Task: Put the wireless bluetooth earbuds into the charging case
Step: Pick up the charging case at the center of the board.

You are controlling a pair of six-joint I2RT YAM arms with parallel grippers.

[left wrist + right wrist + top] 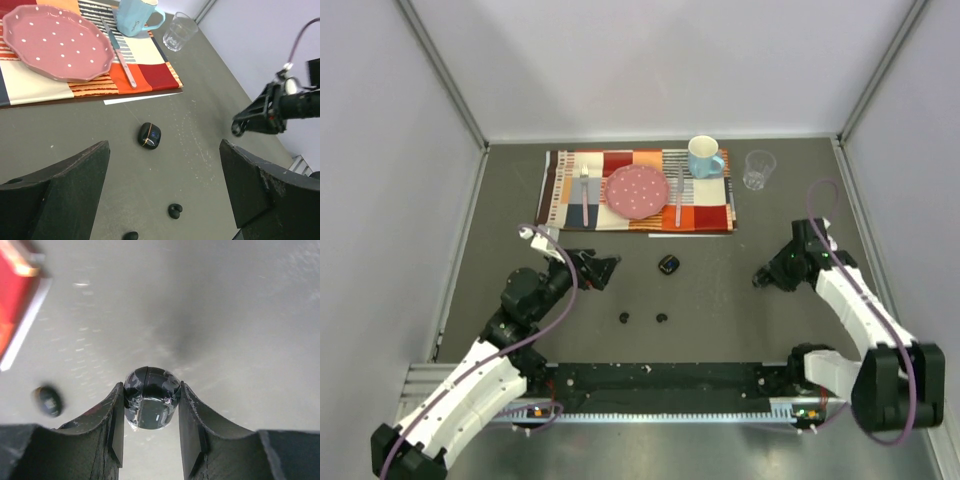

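Observation:
Two tiny black earbuds lie on the grey table; they also show in the left wrist view. No other earbuds show. A black oval charging case lies closed beyond them, also in the left wrist view. My left gripper is open and empty, left of that case and above the table. My right gripper is shut on a second black case wrapped in clear film, held just above the table at the right.
A patchwork placemat at the back carries a pink dotted plate, a fork, a knife and a blue mug. A clear glass stands right of the mat. Grey walls enclose the table.

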